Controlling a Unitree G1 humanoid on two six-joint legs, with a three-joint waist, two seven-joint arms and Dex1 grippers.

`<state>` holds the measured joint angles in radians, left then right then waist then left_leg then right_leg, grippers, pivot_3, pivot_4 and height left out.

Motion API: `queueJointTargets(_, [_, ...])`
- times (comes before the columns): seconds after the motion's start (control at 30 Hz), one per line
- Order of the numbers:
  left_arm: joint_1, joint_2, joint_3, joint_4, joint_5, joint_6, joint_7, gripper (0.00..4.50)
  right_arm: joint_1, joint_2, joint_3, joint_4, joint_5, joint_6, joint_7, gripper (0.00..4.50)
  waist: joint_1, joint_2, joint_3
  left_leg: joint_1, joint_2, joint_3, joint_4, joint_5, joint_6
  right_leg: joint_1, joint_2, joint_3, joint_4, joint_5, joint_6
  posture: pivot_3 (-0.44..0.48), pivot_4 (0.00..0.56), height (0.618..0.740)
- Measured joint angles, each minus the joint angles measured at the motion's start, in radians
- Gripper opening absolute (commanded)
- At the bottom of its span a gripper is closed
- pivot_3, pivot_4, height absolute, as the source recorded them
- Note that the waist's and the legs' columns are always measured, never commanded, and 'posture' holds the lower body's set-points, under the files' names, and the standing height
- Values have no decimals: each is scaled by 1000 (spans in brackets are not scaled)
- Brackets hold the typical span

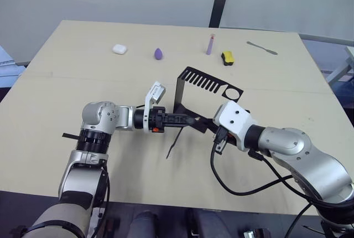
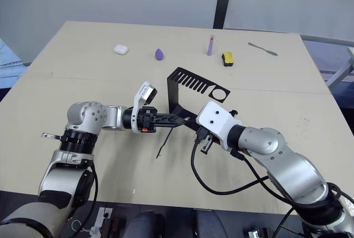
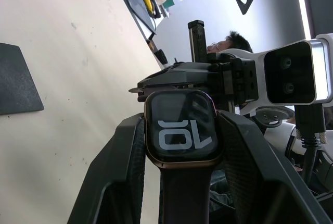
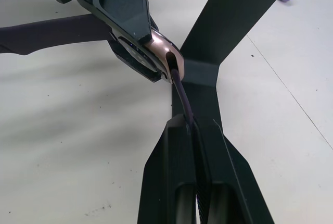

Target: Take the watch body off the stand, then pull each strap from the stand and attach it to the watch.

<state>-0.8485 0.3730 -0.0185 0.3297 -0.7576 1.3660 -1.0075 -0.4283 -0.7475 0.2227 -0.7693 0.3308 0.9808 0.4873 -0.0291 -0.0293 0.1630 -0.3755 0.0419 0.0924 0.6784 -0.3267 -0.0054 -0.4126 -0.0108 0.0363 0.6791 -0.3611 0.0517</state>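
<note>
left gripper (image 3: 179, 146): clamped on the watch body (image 3: 180, 126) – screen sideways, edge turned toward the other arm, presumably to present the slot
first strap (image 1: 176, 141): already on the watch, sticking out sideways above the table (image 1: 66, 83)
right gripper (image 4: 195, 193): pinching the second strap (image 4: 183, 95), tip right at the watch's rim – lined up for sliding in
stand (image 1: 194, 91): just behind, off duty
</note>
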Motion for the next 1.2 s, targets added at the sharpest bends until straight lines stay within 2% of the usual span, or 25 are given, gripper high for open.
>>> queueJointTargets(1.2, [-4, 0, -2, 29, 8, -13, -11, 1586, -17, -6, 0, 0, 2, 3, 0, 22, 0, 0, 0, 0, 0, 0, 0, 0, 0, 0, 0, 0, 0, 0, 0, 0, 150, 740])
